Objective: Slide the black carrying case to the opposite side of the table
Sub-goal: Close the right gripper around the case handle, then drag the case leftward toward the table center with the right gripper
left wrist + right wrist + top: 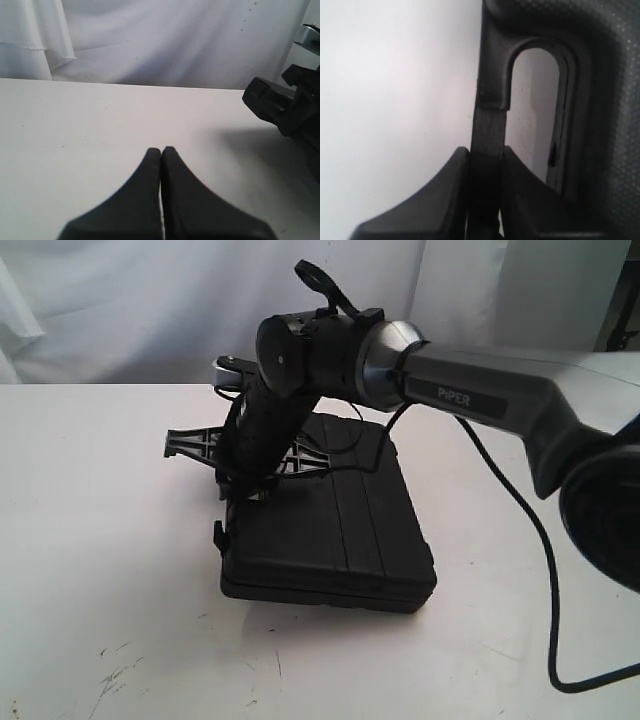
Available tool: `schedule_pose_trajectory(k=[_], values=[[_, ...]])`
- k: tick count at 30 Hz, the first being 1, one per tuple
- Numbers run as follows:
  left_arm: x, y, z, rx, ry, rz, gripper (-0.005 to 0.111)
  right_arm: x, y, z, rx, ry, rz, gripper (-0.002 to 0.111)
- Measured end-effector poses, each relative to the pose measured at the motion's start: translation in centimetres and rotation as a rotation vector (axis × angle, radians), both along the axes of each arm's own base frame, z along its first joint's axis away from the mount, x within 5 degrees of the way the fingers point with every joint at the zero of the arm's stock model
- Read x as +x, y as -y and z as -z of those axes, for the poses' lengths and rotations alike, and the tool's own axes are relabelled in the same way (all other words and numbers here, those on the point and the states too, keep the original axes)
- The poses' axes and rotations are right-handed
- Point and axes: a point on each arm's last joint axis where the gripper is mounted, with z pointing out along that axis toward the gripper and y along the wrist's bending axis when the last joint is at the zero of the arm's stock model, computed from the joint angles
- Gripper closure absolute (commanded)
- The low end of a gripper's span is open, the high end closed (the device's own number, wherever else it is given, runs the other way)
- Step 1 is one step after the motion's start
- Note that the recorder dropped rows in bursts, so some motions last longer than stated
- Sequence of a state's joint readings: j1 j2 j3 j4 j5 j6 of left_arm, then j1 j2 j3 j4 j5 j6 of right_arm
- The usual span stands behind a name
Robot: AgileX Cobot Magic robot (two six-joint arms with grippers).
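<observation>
Far left, off the exterior view, the left gripper (161, 152) hangs over bare table (75, 130), fingertips pressed together with nothing between them; the case is away to its right, so it plays no part for now. Moving right, the right gripper (240, 490) points down at the left edge of the case (340, 530), reaching across the lid from the right arm (480, 400). In the wrist view its fingers (447, 190) are clamped on the handle bar (490, 115) beside the handle slot (537, 115). The case lies flat near the table's middle, handle edge facing left and running near to far, ribs the same way. Key relation: the grip sits at the left end, with the whole body of the case to the right of it. Likely a drag left or a push right; the frames don't settle which. An off-centre hold may yaw the case.
</observation>
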State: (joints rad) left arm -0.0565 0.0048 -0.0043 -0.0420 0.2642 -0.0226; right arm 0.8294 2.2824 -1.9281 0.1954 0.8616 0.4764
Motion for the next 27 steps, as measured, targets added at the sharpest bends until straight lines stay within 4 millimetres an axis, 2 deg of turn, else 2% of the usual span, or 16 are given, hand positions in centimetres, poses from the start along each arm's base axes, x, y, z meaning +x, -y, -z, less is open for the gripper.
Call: schedule_pose_trajectory(k=[8, 18, 23, 27], values=[[0.0, 0.0, 0.0, 0.000, 0.000, 0.000, 0.107, 0.2, -0.8, 1.1, 0.045, -0.013, 0.063, 0.108], [0.0, 0.0, 0.0, 0.000, 0.000, 0.000, 0.107, 0.1, -1.4, 1.1, 0.078, 0.017, 0.072, 0.108], [0.0, 0.0, 0.0, 0.000, 0.000, 0.000, 0.107, 0.4, -1.6, 2.3, 0.063, 0.022, 0.079, 0.108], [0.0, 0.0, 0.0, 0.000, 0.000, 0.000, 0.107, 0.5, -1.7, 4.1, 0.033, 0.006, 0.079, 0.108]])
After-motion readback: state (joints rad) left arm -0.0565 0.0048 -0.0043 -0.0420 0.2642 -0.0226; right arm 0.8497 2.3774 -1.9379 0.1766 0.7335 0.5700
